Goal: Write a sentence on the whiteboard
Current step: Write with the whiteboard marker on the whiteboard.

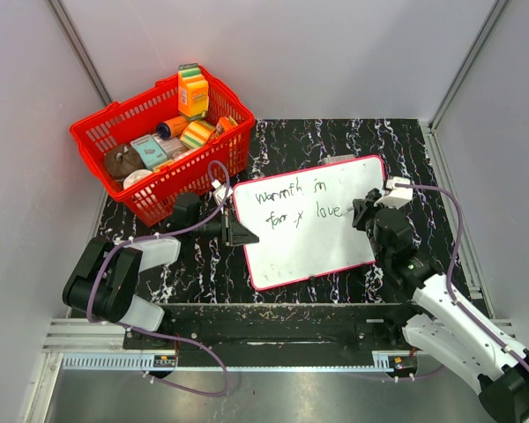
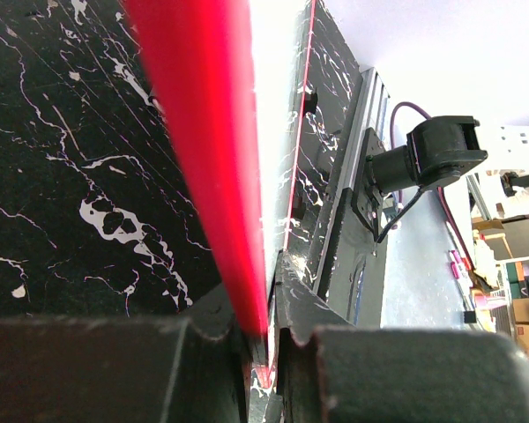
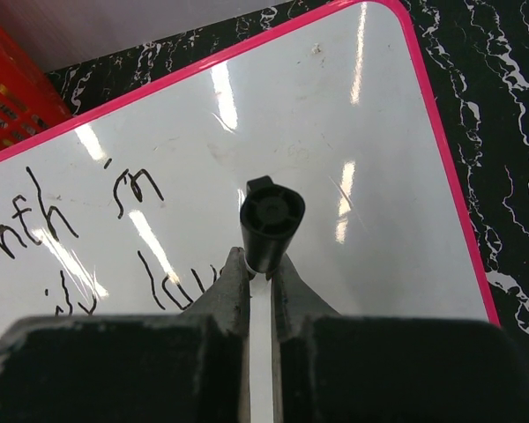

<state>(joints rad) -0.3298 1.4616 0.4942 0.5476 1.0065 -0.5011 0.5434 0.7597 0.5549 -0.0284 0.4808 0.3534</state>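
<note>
Where the black, white-veined table (image 1: 335,145) spreads beyond the arms, the whiteboard (image 1: 313,251) is held tilted up over it just right of centre, slightly skewed, with its pink-red frame showing all round. Behind and to the left of the board stands the red basket (image 1: 93,132), one corner close to the board's upper left corner. It is packed with groceries, and an orange carton (image 1: 192,92) stands tallest at the back.

The left gripper (image 1: 238,231) reaches in from the left and is closed on the board's left edge — the wrist view shows the red frame pinched between the two dark fingers (image 2: 115,370). The right gripper (image 1: 364,216) hangs over the board's right side, its jaws nearly together and clamped on a black marker (image 3: 270,218). The marker points at the white surface — whether the tip touches cannot be told.

Dark handwriting (image 1: 293,201) runs in two lines across the board's upper half: "warmth in" above, and a line ending in "love" below. The marker sits just right of that last word.
</note>
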